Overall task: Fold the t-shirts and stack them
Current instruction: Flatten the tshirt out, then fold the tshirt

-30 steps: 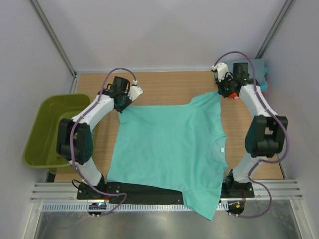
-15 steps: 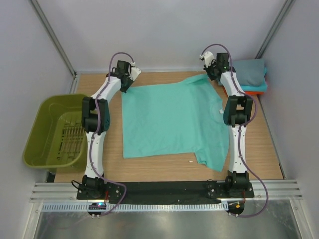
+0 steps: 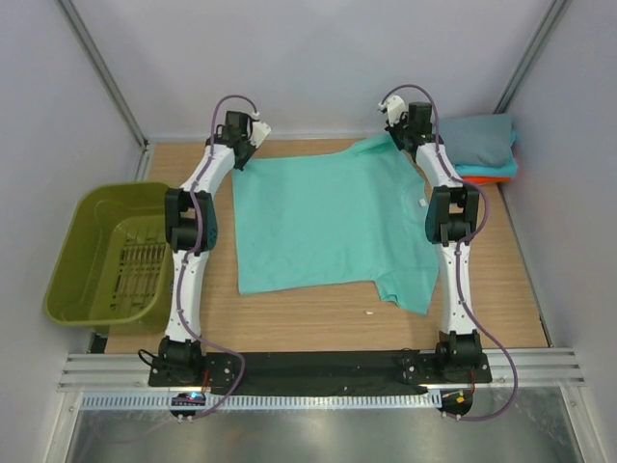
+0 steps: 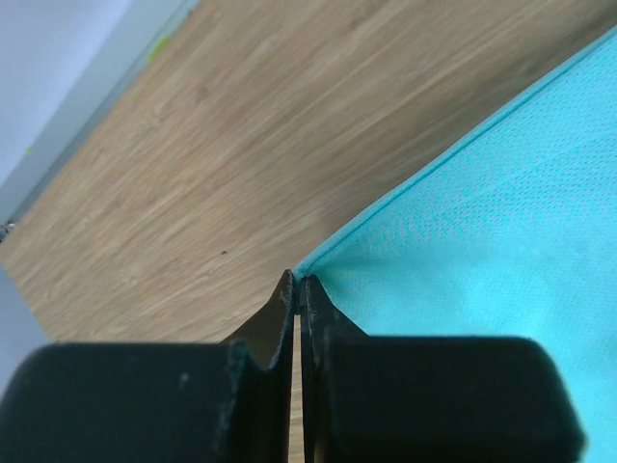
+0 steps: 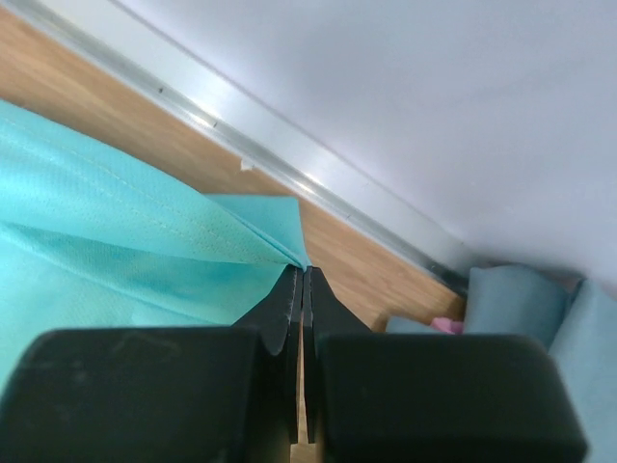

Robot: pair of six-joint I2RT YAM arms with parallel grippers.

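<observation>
At table's (image 3: 308, 323) far edge, left claw (image 4: 297, 285) and right claw (image 5: 302, 275) pinch t-shirt (image 3: 328, 222) corners.

This is a robotics lab cell. Plain white panels (image 3: 318, 68) on aluminium posts (image 3: 101, 72) enclose a wooden table (image 3: 308, 333), with two cabled robot arms (image 3: 185, 241) mounted on a black base plate (image 3: 318, 371) at its near edge.

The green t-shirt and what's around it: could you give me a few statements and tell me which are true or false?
The green t-shirt lies spread out on the table. True.
The left fingers are open, holding nothing. False: they are shut on a shirt corner.
The right fingers pinch the shirt too. True.
The basket stands right of the shirt. False: it stands on the left.
</observation>
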